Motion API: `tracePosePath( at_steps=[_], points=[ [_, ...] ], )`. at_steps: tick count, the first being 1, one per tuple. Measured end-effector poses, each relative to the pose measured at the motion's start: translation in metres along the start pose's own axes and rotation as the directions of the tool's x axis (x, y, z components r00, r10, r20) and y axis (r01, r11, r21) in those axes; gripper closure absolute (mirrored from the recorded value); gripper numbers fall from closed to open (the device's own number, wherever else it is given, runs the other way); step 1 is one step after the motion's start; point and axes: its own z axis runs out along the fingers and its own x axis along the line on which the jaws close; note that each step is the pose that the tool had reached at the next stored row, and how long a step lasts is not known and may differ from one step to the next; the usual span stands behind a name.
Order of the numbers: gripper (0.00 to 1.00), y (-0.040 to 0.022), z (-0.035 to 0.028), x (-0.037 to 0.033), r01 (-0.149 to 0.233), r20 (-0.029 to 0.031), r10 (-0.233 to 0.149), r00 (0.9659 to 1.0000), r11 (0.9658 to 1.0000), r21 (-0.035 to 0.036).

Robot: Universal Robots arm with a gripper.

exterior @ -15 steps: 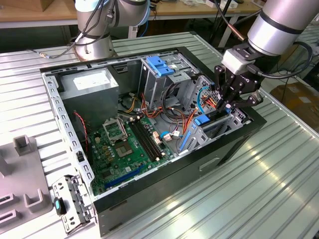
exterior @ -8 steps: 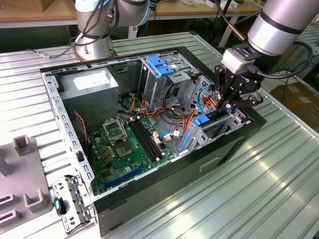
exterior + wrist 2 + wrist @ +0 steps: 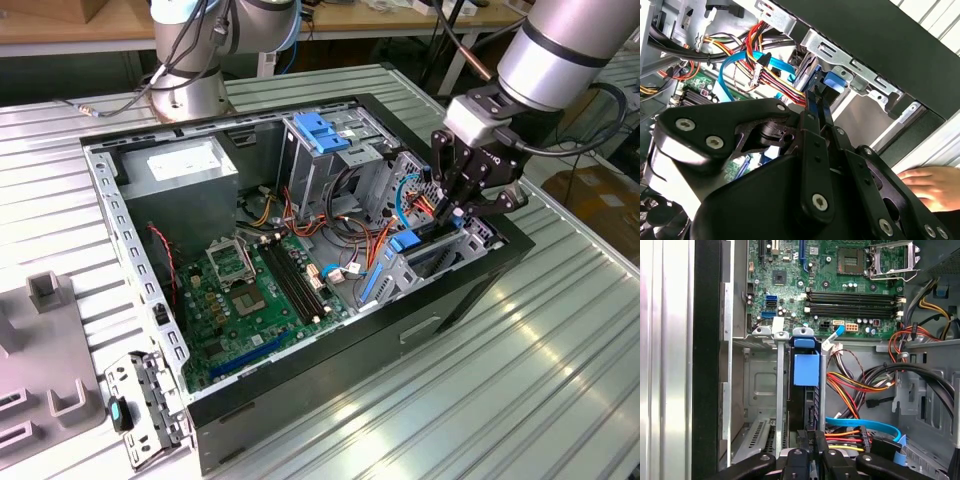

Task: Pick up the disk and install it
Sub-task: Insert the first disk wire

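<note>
In the open computer case (image 3: pixel 470 285), drive-bay corner | gripper (image 3: pixel 455 212) lowered among the cables, fingers nearly together on the upper edge of the disk (image 3: pixel 806 390) (blue rails, standing on edge in its bay slot) | motherboard (image 3: pixel 255 300) beside | hand (image 3: pixel 927 186) near case.

Disk (image 3: pixel 806 371) mostly hidden in bay

Silver-grey arm (image 3: pixel 560 45) with black cable, black screw-studded pincer (image 3: pixel 462 205).
</note>
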Motion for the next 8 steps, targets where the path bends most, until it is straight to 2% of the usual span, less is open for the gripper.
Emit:
tracePosePath(
  at_steps=[8],
  points=[
    [0.83,0.0001,0.0010,-0.0012,-0.003,0.0006,0.003,1.0000,1.0000,0.0002]
  ],
)
